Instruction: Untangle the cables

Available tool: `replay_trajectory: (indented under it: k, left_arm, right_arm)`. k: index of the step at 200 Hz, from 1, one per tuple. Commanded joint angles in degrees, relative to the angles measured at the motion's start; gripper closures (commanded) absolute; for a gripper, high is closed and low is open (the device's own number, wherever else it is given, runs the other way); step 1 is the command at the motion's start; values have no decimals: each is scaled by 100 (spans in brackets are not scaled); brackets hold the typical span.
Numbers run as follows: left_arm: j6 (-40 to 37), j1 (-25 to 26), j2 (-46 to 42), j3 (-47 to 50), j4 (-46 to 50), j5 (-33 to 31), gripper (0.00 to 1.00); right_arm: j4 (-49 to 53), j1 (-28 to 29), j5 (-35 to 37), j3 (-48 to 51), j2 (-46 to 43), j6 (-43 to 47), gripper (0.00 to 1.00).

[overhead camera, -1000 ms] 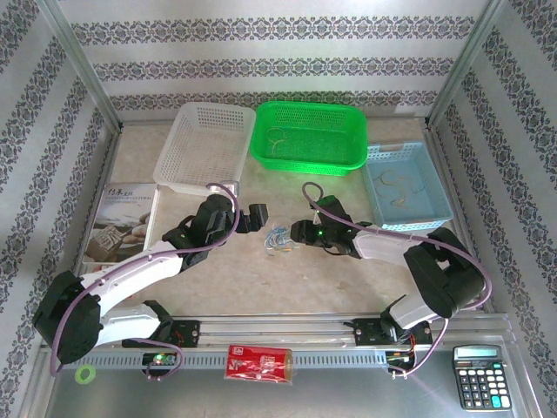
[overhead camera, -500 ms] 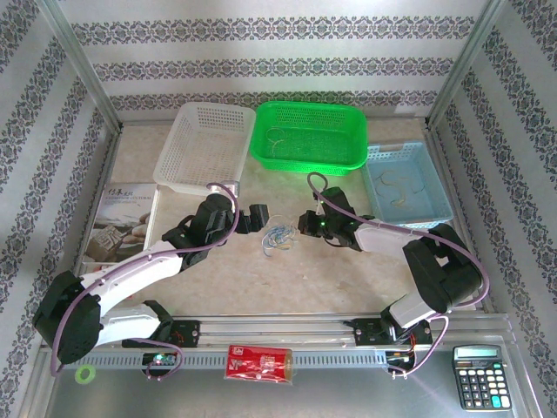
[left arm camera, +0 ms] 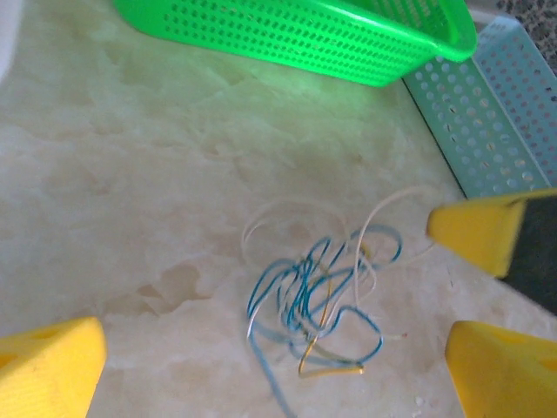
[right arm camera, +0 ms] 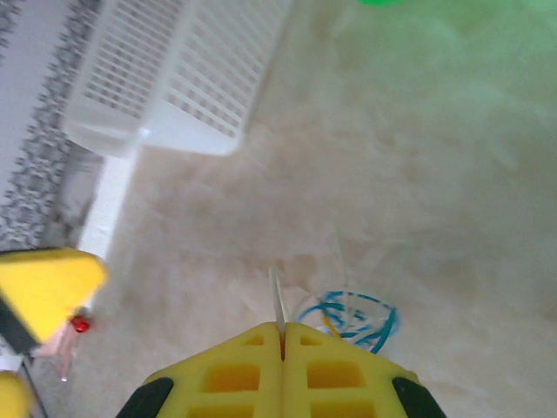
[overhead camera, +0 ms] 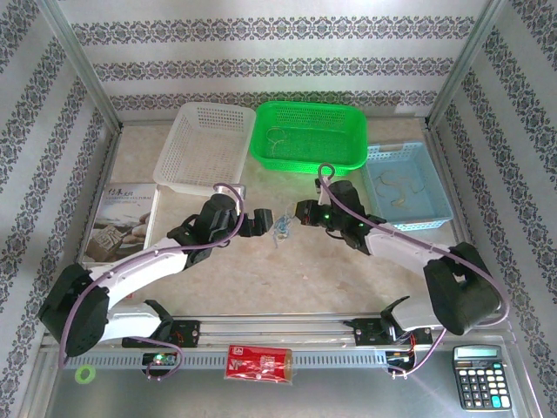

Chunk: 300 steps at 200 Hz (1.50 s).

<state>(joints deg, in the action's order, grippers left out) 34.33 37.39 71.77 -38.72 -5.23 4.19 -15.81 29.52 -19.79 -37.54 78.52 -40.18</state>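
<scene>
The cables [overhead camera: 281, 226] are a small tangle of blue, yellowish and cream-white wires hanging from the right gripper between the two grippers. My right gripper [overhead camera: 300, 212] is shut on a cream-white cable [right arm camera: 277, 300] that sticks up from its closed fingertips [right arm camera: 283, 335]; the blue tangle [right arm camera: 352, 315] hangs just beyond them. My left gripper [overhead camera: 261, 222] stands open, and the tangle [left arm camera: 322, 296] hangs between and ahead of its yellow fingers [left arm camera: 48, 366]. One white strand runs up to the right gripper's fingertip [left arm camera: 479, 231].
A white basket [overhead camera: 187, 183], a green basket [overhead camera: 305, 164] and a blue basket [overhead camera: 409, 225] line the back, the green and blue ones with a few wires inside. A booklet [overhead camera: 117, 222] lies left. A red packet [overhead camera: 259, 363] and a calculator [overhead camera: 479, 374] sit at the near edge.
My right gripper has shut on the cream-white cable and risen, lifting the cable. The tangle came up with it. The left gripper edged right.
</scene>
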Motion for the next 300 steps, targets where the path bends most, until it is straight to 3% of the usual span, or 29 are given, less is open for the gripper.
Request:
replay_trajectory:
  k: [1,29,93,170,243,300]
  left_arm:
    - [-115,-60,169,-171,-484,669,0]
    - [-65,-78,451,-176,-919,1158,4]
    - [563,-413,1104,53,-2153,1643,24]
    - [507,-425,1686,-235,-2184,1902,45]
    - [541,-425,2128,-539,-2239,1859,50]
    - [444,-425,2280,-711,-1955,1254,69]
  right_arm:
    - [-806,65,-147,223,-95,90,100]
    - [-1133,63,-212,320,13,56,100]
    - [-1652,36,-464,458,210,-25,100]
    - [-1807,28,-586,493,354,-68,100]
    - [-1823,26,-689,493,353,-77,100]
    - [-1835,28,-754,529,348,-94,100]
